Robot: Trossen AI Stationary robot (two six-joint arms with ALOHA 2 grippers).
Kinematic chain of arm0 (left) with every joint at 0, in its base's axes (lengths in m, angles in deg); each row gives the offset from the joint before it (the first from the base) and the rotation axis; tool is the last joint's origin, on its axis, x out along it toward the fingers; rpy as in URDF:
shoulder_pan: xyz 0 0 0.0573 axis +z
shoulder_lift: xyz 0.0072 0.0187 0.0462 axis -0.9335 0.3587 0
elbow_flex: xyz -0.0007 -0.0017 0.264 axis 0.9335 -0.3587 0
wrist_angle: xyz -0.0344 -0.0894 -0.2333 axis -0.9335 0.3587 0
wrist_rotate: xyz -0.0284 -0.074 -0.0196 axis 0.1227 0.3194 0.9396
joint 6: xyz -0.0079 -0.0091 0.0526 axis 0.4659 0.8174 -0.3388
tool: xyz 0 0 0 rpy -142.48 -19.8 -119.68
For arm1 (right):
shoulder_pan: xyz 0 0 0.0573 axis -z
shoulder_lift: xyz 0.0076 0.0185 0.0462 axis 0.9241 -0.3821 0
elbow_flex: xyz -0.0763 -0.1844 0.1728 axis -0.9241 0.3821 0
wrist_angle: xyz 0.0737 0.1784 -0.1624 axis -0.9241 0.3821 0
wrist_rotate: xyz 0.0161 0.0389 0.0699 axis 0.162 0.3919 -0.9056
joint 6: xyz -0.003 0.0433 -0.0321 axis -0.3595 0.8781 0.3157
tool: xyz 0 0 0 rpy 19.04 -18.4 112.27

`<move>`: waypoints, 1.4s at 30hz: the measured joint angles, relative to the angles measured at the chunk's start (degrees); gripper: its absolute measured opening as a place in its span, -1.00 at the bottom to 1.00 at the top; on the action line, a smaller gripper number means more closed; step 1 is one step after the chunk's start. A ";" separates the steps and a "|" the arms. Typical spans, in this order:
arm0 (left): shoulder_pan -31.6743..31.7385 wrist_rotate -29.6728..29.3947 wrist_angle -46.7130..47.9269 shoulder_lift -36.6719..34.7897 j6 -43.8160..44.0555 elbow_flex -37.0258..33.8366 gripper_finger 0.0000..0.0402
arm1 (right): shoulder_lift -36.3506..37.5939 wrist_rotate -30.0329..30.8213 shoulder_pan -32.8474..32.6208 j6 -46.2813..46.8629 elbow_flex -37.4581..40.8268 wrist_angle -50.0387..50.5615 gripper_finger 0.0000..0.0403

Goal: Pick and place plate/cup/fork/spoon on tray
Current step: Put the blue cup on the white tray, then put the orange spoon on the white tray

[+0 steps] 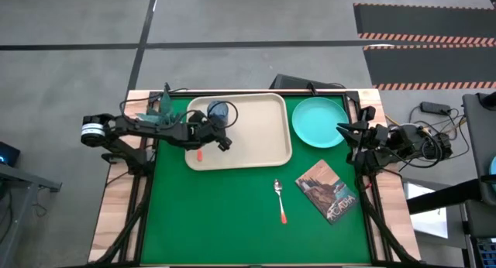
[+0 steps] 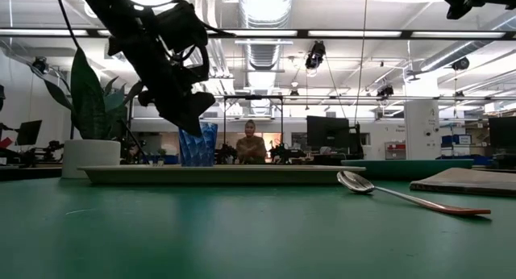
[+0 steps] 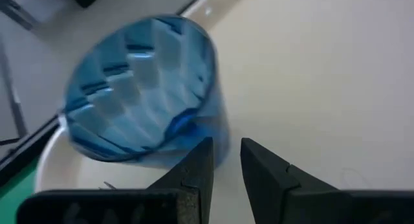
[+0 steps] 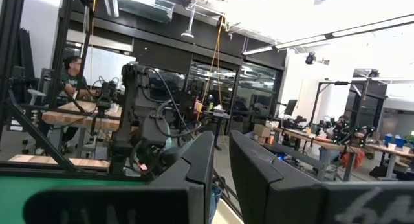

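The dark-blue cup [image 1: 219, 111] stands upright on its base in the far left corner of the beige tray [image 1: 256, 144]; it also shows in the low view [image 2: 197, 144] and the left wrist view [image 3: 142, 94]. My left gripper [image 1: 225, 140] hovers just above and beside the cup, its fingers [image 3: 194, 169] a narrow gap apart, touching nothing. A red-orange handle end [image 1: 199, 153], probably the fork's, lies on the tray; my left arm hides the rest. The spoon [image 1: 280, 200] lies on the green mat. The turquoise plate [image 1: 319, 121] lies right of the tray. My right gripper [image 1: 342, 131] is shut and empty beside the plate.
A brown-covered book [image 1: 327, 190] lies on the mat right of the spoon. A white pot with a green plant [image 1: 159, 105] stands at the table's far left corner, close to my left arm. The mat's nearest strip is bare green.
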 joint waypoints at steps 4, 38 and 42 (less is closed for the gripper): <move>0.75 -2.13 -0.39 -0.02 0.00 0.00 -0.69 | 0.00 0.01 0.00 -0.02 0.00 0.00 -0.79; -2.43 -2.59 -1.14 -7.26 -1.38 1.45 -0.69 | 0.00 0.01 0.00 -2.24 0.00 0.24 -0.79; -8.76 -1.73 -1.81 -11.78 -1.38 1.44 -0.69 | 0.00 0.01 0.00 -4.04 0.00 0.15 -0.79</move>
